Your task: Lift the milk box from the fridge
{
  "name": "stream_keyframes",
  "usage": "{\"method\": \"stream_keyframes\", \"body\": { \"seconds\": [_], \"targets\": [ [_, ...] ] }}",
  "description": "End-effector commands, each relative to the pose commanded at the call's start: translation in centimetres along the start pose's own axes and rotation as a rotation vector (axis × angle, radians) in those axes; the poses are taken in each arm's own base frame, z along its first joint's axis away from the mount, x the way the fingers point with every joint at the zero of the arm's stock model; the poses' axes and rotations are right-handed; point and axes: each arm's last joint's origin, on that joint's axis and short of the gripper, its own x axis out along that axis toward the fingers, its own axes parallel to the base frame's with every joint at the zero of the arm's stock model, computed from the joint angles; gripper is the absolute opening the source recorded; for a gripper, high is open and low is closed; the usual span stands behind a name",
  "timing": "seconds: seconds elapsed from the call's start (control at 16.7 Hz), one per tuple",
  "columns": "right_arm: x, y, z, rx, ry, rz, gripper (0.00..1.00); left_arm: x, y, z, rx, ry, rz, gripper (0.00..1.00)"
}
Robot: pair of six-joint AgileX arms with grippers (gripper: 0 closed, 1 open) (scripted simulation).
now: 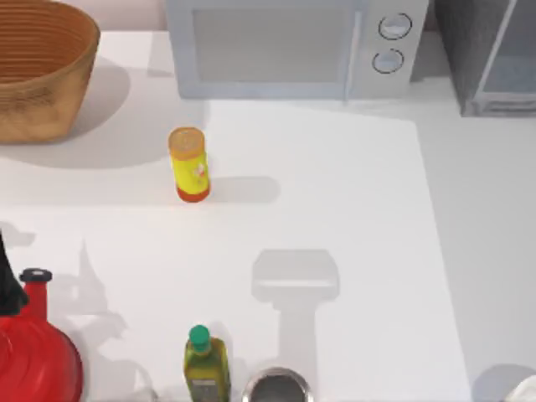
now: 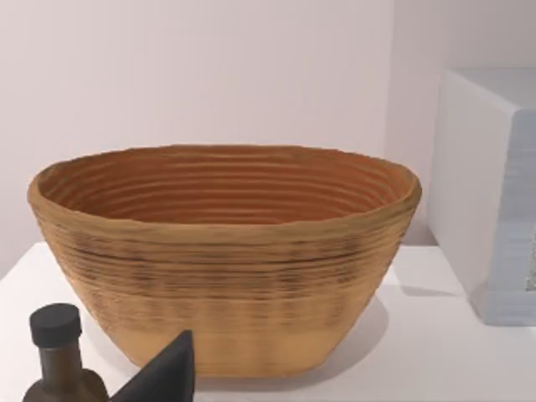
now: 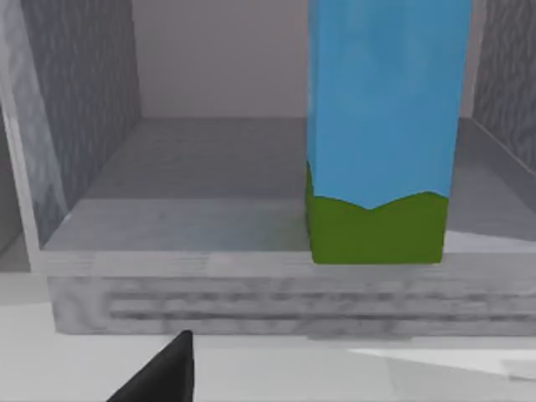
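milk box | rectangular, blue/green, upright in fridge | end effector state: can't tell

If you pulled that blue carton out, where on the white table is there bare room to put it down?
The widest bare patch lies on the white table, between the yellow cylinder with orange base, the white microwave and the dark grey fridge. The near left edge is crowded: red kettle, green-capped olive bottle, metal cup.

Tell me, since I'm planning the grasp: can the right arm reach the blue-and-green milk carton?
Probably yes: the blue-and-green milk carton stands upright at the front of the dark grey fridge shelf, with nothing between it and the camera.
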Motion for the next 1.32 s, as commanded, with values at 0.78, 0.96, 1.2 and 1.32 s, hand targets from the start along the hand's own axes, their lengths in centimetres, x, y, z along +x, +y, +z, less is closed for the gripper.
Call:
{"method": "stream_keyframes", "body": {
  "seconds": [0.78, 0.96, 1.2, 1.32],
  "targets": [
    [5.7, -1.6, -0.5, -0.002, 0.010, -0.008, 1.00, 0.0, 0.0, 0.0, 0.000, 0.000, 0.000, 1.00],
    [11.2, -2.4, 0.1, -0.011, -0.009, -0.010, 1.00, 0.0, 0.0, 0.0, 0.000, 0.000, 0.000, 1.00],
    [16.4, -2.1, 0.6, -0.011, -0.009, -0.010, 1.00, 0.0, 0.0, 0.0, 0.000, 0.000, 0.000, 1.00],
    [17.4, -1.8, 0.7, -0.009, -0.004, -0.010, 1.00, 0.0, 0.0, 0.0, 0.000, 0.000, 0.000, 1.00]
  ]
}}
